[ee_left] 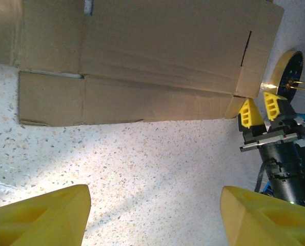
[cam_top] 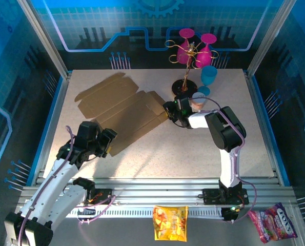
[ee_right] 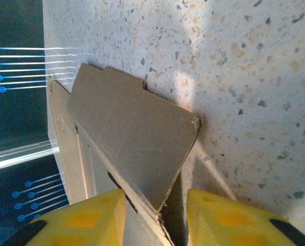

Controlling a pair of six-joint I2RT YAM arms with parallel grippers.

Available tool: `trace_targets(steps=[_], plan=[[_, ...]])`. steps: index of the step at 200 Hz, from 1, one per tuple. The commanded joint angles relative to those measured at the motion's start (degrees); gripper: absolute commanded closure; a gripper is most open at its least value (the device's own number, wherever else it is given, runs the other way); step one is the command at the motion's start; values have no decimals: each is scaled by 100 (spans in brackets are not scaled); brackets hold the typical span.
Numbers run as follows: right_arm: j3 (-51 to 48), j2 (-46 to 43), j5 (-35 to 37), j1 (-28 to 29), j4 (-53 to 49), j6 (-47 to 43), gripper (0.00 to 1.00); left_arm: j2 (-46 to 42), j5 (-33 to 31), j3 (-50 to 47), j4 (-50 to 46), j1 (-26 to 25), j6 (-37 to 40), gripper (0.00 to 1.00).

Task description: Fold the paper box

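Box: the paper box (cam_top: 119,110) lies opened out flat on the table (cam_top: 193,154), left of centre, with none of its walls standing.
Right claw: the right claw (ee_right: 157,207) is partly spread astride the edge of a raised end flap (ee_right: 137,138). A dark gap shows beside one finger, so it does not look to be pinching yet.
Left claw: the left claw (ee_left: 155,210) hovers spread wide over bare table just beside the box's near edge, holding nothing.
Risk, slip: the jaws reach over very little of the flap, so if they close there it may pop out and drop flat.
Risk, slide: nothing pins the sheet, so a push on the flap could shove the whole box along instead of bending the crease.
Risk, neighbours: the stand of pink glasses (cam_top: 189,56) and the blue cup (cam_top: 209,76) are near, behind the right arm, and a wide swing could topple them.
Hard to see: how deep the flap sits between the fingers, which is cut off at the bottom of the right wrist view, and which crease it hinges on.
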Motion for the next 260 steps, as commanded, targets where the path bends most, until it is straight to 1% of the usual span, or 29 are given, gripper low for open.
trace_targets(steps=[1, 35, 100, 124, 136, 154, 164, 177, 216, 234, 260], plan=[[163, 210, 33, -67, 143, 219, 68, -11, 169, 211, 153, -37, 70, 31], [287, 242, 187, -57, 183, 359, 70, -47, 160, 220, 132, -42, 64, 31], [646, 465, 201, -69, 121, 554, 74, -98, 187, 255, 80, -43, 90, 31], [730, 479, 234, -65, 16, 615, 82, -164, 169, 247, 5, -37, 89, 31], [722, 470, 269, -68, 32, 688, 89, -194, 169, 238, -2, -42, 74, 31], [662, 412, 391, -56, 52, 862, 91, -222, 169, 238, -5, -37, 30, 31], [637, 354, 463, -47, 60, 999, 100, -230, 172, 229, 11, -42, -3, 31], [625, 243, 559, -21, -26, 1215, 100, -231, 169, 208, 59, -42, -77, 31], [669, -395, 1032, 113, -958, 1928, 100, -207, 53, -72, 449, -41, -453, 25], [766, -666, 1108, 146, -1705, 2234, 100, -165, -181, -190, 531, -33, -623, 21], [1082, -977, 1136, 163, -2833, 2441, 100, -96, -443, -394, 691, -15, -967, 18]])
